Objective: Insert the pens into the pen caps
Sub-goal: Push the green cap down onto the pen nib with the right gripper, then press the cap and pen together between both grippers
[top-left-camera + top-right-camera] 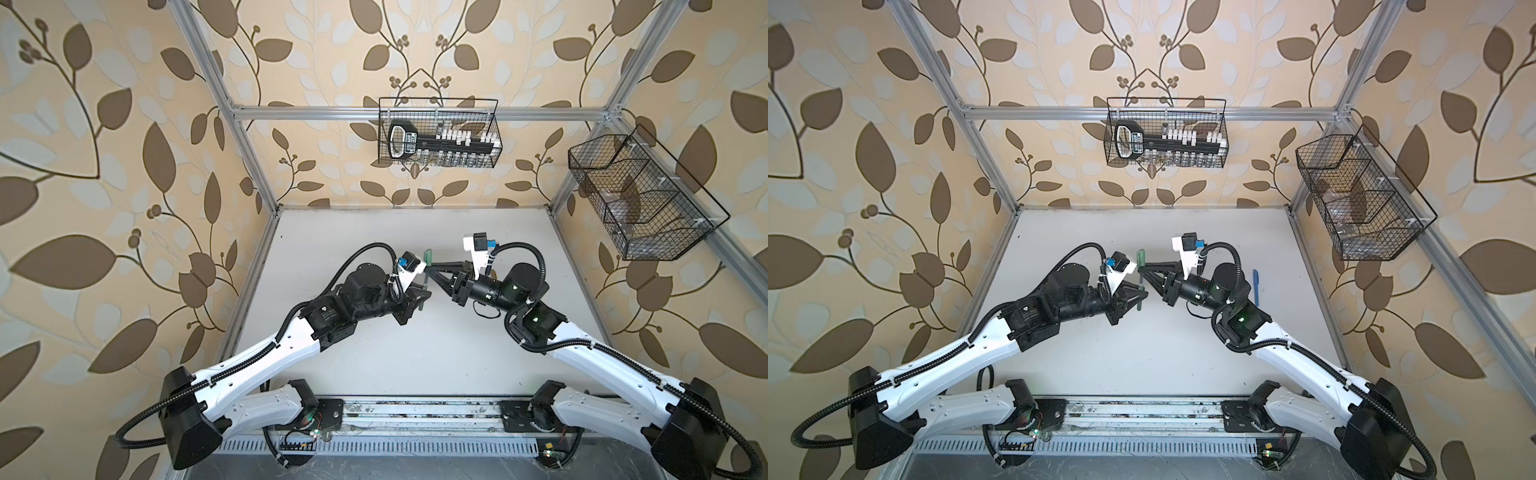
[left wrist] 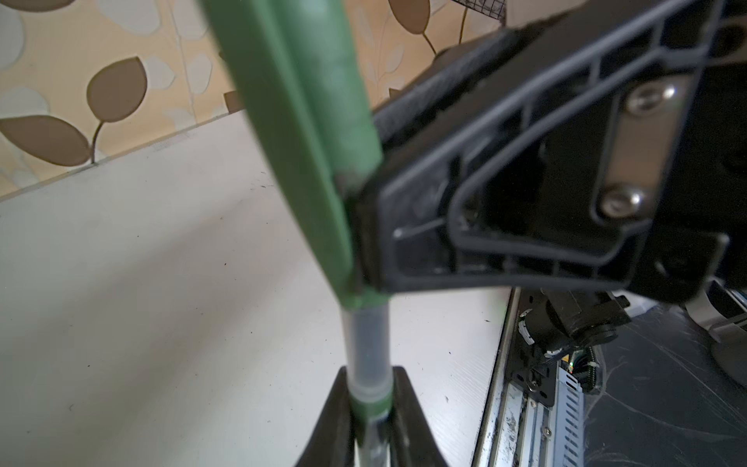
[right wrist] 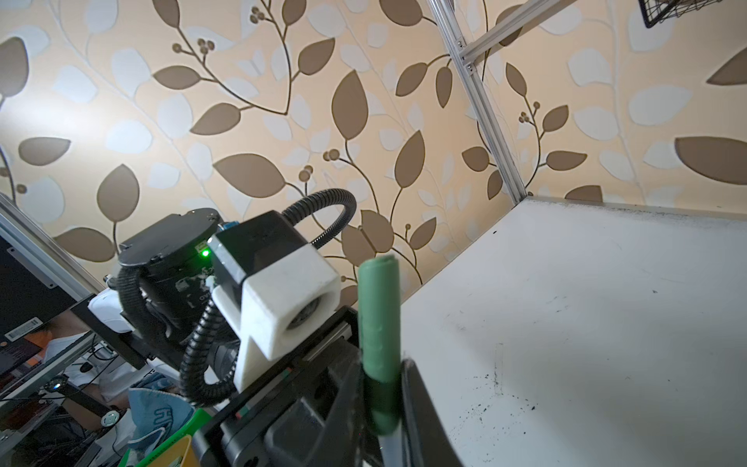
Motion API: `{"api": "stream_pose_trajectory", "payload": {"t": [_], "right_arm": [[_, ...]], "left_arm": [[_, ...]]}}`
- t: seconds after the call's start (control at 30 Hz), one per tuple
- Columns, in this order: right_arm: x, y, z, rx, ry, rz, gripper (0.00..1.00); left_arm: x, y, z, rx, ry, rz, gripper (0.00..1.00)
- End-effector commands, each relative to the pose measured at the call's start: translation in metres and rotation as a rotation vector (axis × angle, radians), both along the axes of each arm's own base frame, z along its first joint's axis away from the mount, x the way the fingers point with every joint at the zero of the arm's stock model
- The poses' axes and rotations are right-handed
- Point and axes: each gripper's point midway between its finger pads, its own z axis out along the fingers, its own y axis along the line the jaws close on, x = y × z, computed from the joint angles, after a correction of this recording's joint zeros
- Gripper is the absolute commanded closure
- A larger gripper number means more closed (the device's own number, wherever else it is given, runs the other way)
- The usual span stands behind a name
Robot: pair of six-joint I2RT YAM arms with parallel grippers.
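Pinching green pen (image 2: pixel 370 356): left jaws; right jaws pinching green cap (image 3: pixel 380 319); tip hidden.

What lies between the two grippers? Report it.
The green pen: in the left wrist view its clear barrel spans the gap from the left gripper to the green cap that the right gripper pinches.

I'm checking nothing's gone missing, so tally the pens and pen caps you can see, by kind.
Pens: 2 (green pen, blue pen)
Pen caps: 1 (green cap); whether the blue pen is capped cannot be told
Total: 3
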Motion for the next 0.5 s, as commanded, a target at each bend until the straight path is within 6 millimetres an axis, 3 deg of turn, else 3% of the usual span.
{"api": "stream_pose_trajectory", "payload": {"t": [0.0,0.47], "right_arm": [[-0.005,0.002,-0.001,-0.008,-0.015,0.01,0.82],[-0.01,-0.001,0.011,-0.058,-0.074,-0.007,0.77]], "left_arm": [[0.003,-0.001,0.074,-0.147,-0.186,-0.001,0.83],[0.008,-0.004,0.072,-0.111,-0.199,-0.002,0.83]]}}
